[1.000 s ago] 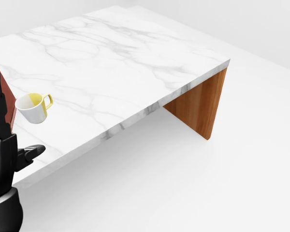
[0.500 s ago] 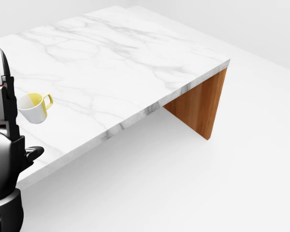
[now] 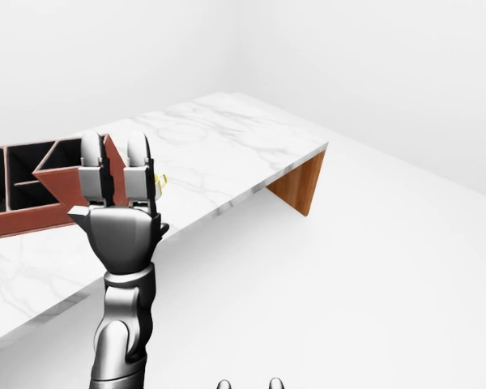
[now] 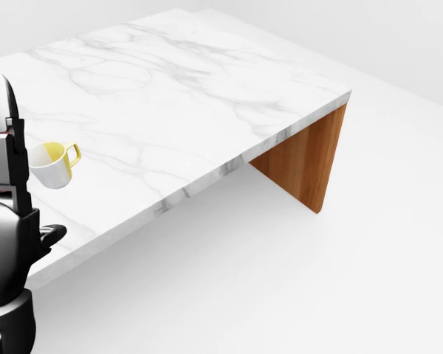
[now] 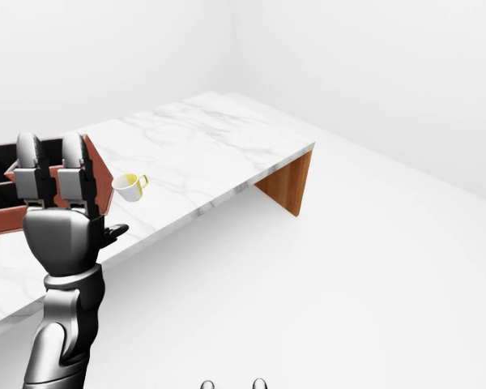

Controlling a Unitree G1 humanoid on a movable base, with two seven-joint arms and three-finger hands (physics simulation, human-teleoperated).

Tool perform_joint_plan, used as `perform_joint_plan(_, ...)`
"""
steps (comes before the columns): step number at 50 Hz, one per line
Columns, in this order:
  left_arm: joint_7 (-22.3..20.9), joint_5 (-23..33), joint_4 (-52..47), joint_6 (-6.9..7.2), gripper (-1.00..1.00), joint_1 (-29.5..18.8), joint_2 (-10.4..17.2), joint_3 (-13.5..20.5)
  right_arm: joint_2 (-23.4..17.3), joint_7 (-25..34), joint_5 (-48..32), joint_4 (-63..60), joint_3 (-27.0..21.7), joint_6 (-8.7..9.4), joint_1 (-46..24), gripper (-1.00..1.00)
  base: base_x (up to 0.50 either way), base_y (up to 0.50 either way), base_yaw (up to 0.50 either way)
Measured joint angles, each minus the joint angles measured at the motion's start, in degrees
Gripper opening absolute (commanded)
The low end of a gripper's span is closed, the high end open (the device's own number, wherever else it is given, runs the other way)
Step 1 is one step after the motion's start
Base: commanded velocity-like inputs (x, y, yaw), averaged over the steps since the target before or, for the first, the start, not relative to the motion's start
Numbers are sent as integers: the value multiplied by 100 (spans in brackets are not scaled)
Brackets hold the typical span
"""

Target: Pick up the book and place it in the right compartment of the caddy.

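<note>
White walls and floor surrounded a marble-topped table (image 4: 207, 103) with a wooden side panel (image 4: 306, 158). At the left of the eye views stood a reddish-brown caddy (image 3: 20, 182) with dark compartments. The left hand (image 3: 117, 215) was raised upright, fingers (image 3: 138, 170) apart in front of the caddy. Beside it sat a yellow-lined mug (image 4: 53, 164).

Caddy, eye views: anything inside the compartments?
The caddy compartments that show look dark and empty. The left hand covers the caddy's right end, so that compartment cannot be checked.
</note>
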Motion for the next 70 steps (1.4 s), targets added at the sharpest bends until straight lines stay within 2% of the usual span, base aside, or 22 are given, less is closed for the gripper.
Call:
perform_joint_plan(24, 0, 474, -28, 0, 100, 91, -8, -129, -5, 98, 76, 19, -36, 0, 29, 100, 6, 8, 0)
perform_joint_plan(70, 0, 572, -20, 0, 100, 102, -16, -156, -9, 129, 102, -23, -61, 0, 35, 100, 16, 20, 0)
